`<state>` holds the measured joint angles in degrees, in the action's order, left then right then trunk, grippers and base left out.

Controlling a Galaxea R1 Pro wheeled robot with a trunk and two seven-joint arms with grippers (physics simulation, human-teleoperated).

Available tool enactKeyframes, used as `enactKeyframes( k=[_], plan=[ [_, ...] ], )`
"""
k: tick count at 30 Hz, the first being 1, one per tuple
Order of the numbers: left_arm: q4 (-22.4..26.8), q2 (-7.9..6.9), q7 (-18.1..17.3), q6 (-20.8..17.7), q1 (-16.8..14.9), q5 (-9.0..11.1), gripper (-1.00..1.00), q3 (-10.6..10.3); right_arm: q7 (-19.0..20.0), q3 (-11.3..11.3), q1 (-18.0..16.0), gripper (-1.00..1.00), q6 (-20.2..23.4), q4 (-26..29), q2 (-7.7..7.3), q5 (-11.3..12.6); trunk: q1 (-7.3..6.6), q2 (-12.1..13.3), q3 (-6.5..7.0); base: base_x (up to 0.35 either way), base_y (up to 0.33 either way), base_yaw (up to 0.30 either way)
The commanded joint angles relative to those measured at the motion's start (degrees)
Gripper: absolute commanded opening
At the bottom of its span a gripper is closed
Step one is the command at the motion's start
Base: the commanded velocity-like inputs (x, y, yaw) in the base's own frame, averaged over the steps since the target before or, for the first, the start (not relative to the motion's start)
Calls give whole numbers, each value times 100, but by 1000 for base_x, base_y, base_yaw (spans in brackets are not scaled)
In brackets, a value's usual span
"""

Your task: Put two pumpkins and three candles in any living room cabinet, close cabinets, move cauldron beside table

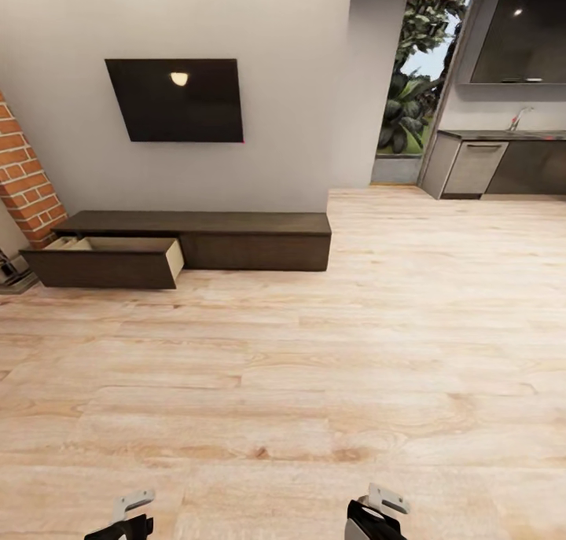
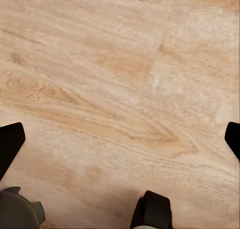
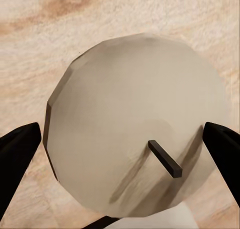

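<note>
Pale wood-plank floor [image 1: 330,383] runs across the whole room. A light grey wall [image 1: 63,45] carries a dark flat screen [image 1: 177,100] with a lamp's reflection on it. A red brick column [image 1: 27,178] stands at the left edge. Beyond the wall's right corner, a tall window [image 1: 413,84] looks onto green plants and sky. Farther right stands a grey kitchen counter [image 1: 503,163] with a tap [image 1: 519,118], under a dark upper cupboard [image 1: 523,33].
</note>
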<state>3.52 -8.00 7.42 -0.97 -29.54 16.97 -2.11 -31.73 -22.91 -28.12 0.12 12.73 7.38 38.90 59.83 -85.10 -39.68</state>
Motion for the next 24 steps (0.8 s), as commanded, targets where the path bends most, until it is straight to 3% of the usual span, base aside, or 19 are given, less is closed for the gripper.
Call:
enactKeyframes(
  k=[1,5,13,24],
  plan=[
    [0,0,-1,0,0,0,100,0,9,-3,0,-100,-3,1,0,-5,0,0,0,289,119,0],
    [0,0,1,0,1,-1,100,0,9,-3,0,-100,-3,1,0,-5,0,0,0,284,68,83],
    [0,0,3,0,1,-1,100,0,9,-3,0,-100,-3,1,0,-5,0,0,0,278,55,246],
    [0,0,4,0,1,7,100,0,9,-4,0,-100,-3,1,0,-1,0,0,0,246,195,280]
  ],
)
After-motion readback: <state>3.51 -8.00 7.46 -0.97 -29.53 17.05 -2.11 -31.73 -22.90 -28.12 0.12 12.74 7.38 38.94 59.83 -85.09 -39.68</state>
